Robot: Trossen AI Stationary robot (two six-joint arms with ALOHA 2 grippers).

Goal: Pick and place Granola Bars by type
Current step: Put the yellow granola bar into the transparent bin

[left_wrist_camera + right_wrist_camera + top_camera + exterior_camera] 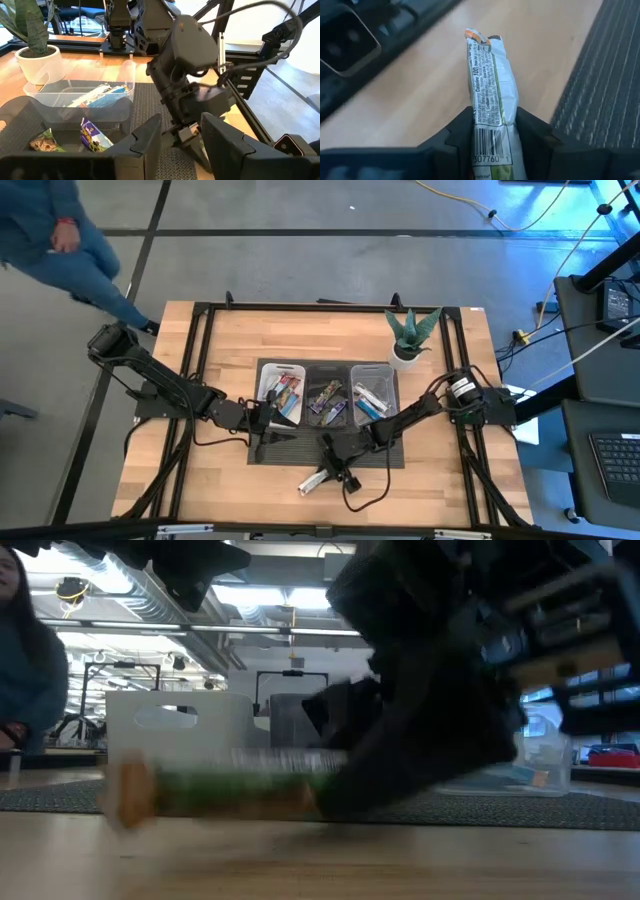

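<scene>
I'm looking down on the desk (pixel 200 480), and my landmark is the black tray (pixel 327 377), the middle one of three on the dark mat (pixel 390 452). My right claw (pixel 492 132) is low over the bare wood just in front of that tray, off the mat's near edge, pinching a silver bar (pixel 489 85) between both fingers (pixel 462 132); the bar is held just above the desk, sticking out past the fingertips. The white tray (pixel 270 370) on one side of the black one holds several bars (pixel 287 395), the clear tray (pixel 385 375) on the other side holds blue ones (pixel 368 406), and the black tray has dark multicolour bars (pixel 327 400). My left claw (pixel 180 142) hangs beside the white tray, fingers spread, nothing in them. A potted plant (pixel 410 335) stands behind the clear tray.
</scene>
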